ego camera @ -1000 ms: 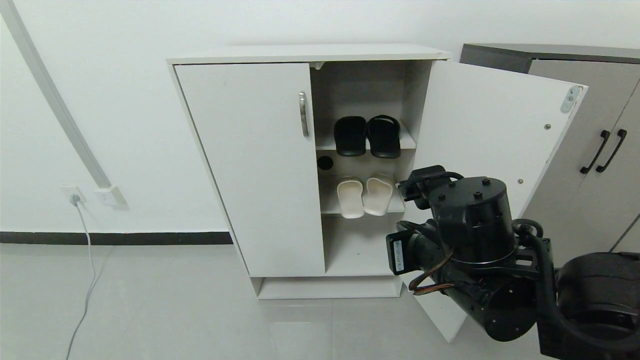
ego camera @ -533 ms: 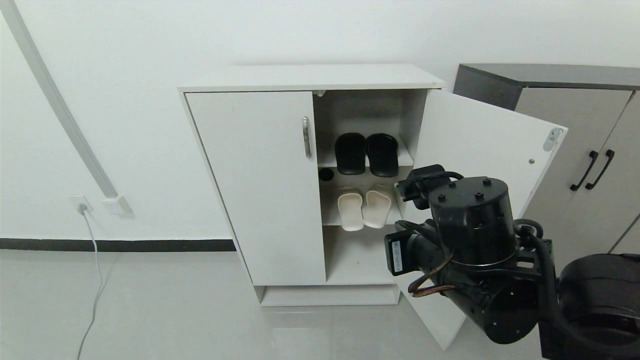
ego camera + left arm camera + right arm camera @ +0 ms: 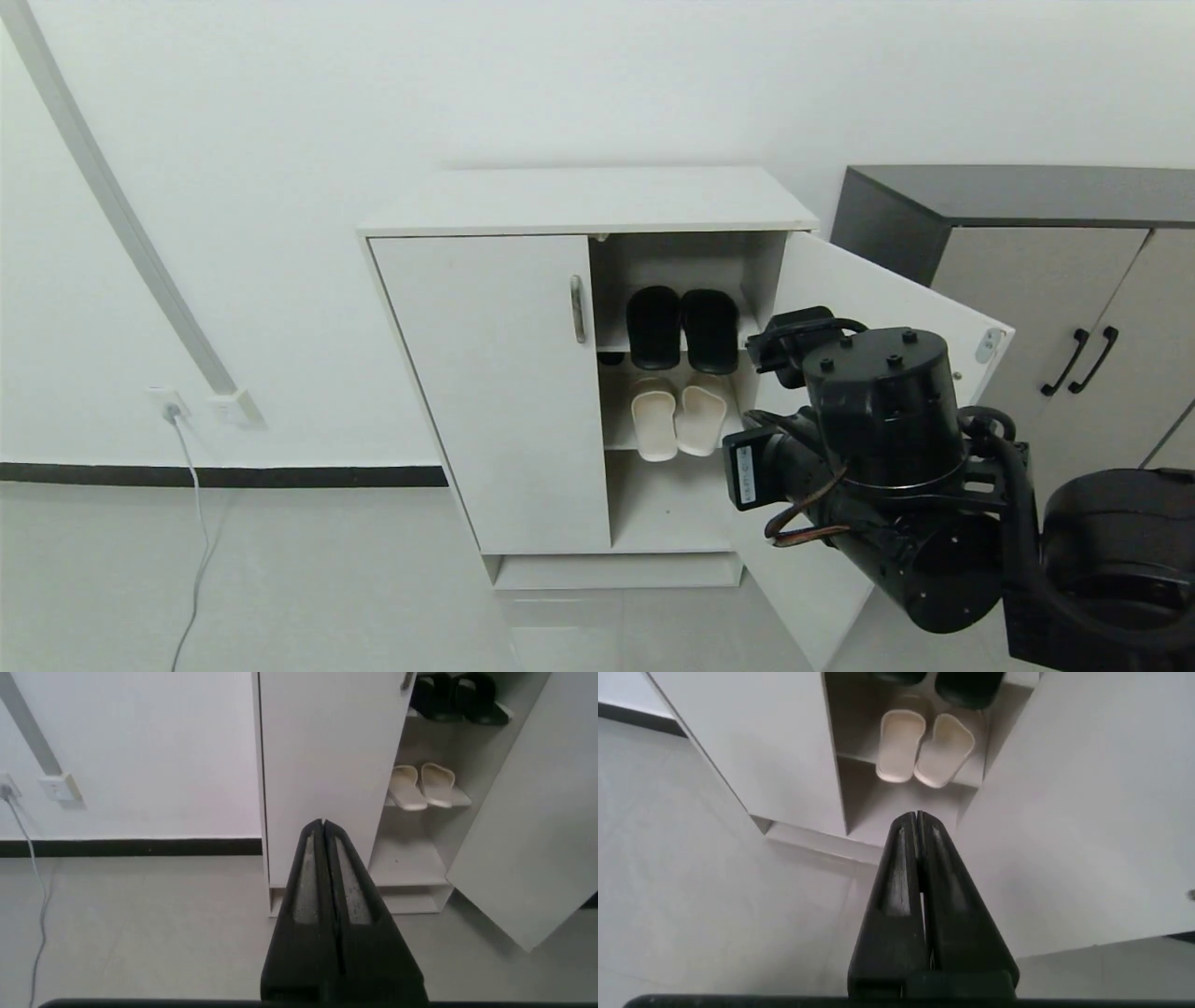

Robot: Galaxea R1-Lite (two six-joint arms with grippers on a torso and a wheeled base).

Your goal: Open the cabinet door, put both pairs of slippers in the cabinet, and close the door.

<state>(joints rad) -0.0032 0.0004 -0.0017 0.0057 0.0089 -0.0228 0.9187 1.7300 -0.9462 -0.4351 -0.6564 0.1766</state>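
Right gripper is pinched shut and empty, near the open right door; left gripper, likewise closed on nothing, faces the cabinet front. Black slippers sit on the upper shelf, white slippers on the shelf below. Risk: the narrow closed tips could skid off the door panel when pushing, or the white pair's heels at the shelf lip could foul closure.

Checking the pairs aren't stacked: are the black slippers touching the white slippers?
Apart. The left wrist view shows the black slippers a level above the white slippers in the cabinet, a clear gap between them.
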